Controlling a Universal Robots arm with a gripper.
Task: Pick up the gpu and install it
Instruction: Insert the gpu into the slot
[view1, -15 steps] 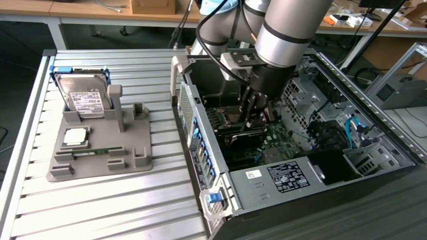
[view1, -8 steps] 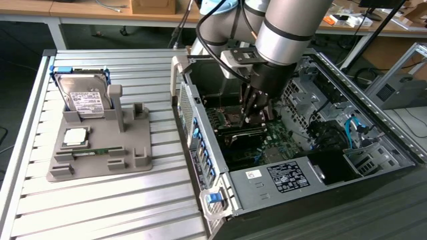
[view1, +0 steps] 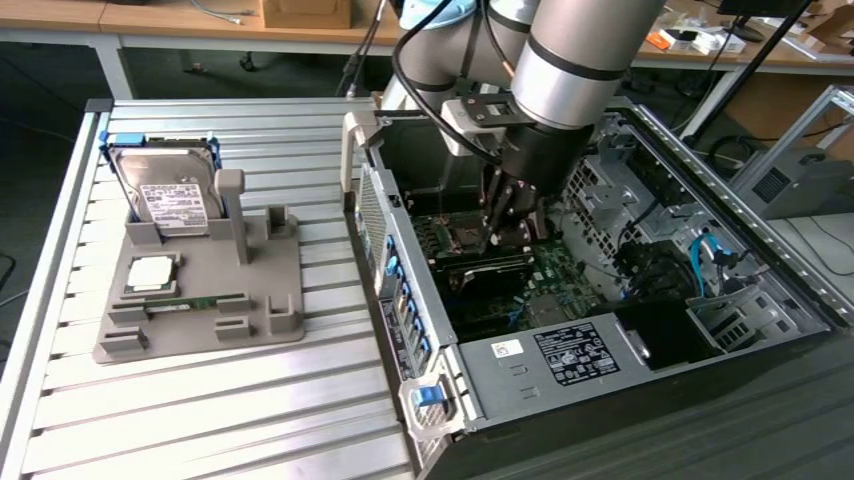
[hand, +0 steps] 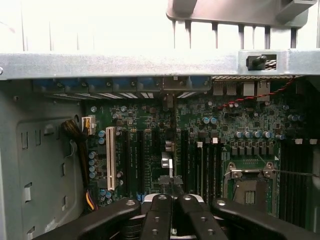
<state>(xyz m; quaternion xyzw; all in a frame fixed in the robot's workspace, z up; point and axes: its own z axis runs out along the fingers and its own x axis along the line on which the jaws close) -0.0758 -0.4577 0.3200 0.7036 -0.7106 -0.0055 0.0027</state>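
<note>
White labels on hard drive (view1: 171, 205) and power supply (view1: 577, 352), print too small to read

A grey holder tray (view1: 200, 325) sits on the slatted metal desk (view1: 200, 420). A silver hard drive (view1: 167, 195) with a white label stands upright in it, a square processor chip (view1: 150, 272) lies flat nearby, and a narrow green memory strip (view1: 198, 300) rests beside it. Next to it, the open computer case (view1: 441, 400) shows its green motherboard (hand: 220, 125).

We see a slatted metal table (view1: 200, 400); behind it wooden desks (view1: 160, 15) carry what may be a cardboard box (view1: 307, 12).
</note>
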